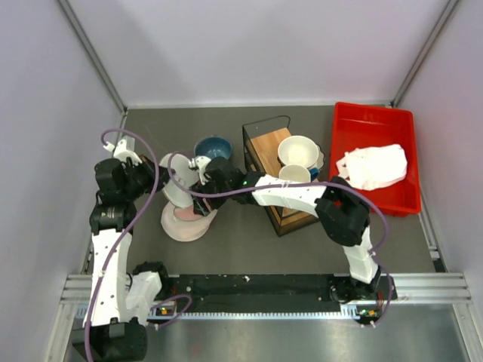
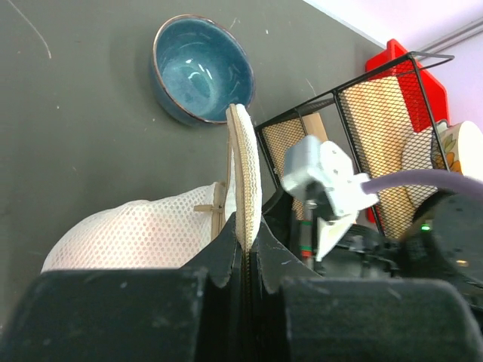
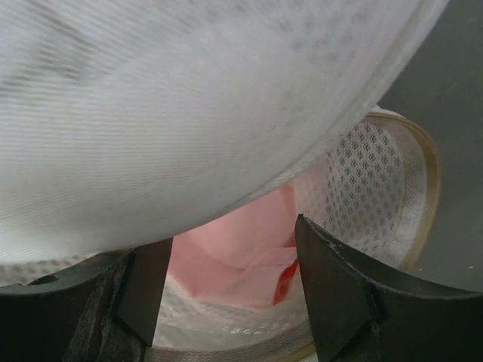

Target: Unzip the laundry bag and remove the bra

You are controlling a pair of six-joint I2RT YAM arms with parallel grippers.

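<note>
The laundry bag [image 1: 184, 223] lies on the dark table left of centre, its white mesh [image 2: 136, 234] showing pink through it. My left gripper [image 2: 247, 243] is shut on the edge of the bag's stiff round end [image 2: 244, 166] and holds it upright; from above this gripper [image 1: 166, 181] is at the bag's far-left side. My right gripper [image 3: 230, 253] is open, its jaws at the bag's open mouth [image 3: 362, 173]. The pink bra [image 3: 234, 253] lies inside the bag, between and beyond the jaws. From above the right gripper [image 1: 198, 179] is over the bag's open mouth.
A blue bowl [image 1: 213, 148] stands just behind the bag. A black wire rack [image 1: 266, 128] with a wooden board holds white bowls [image 1: 296, 151] at centre. A red tray [image 1: 375, 113] at the back right holds a white crumpled cloth [image 1: 373, 166].
</note>
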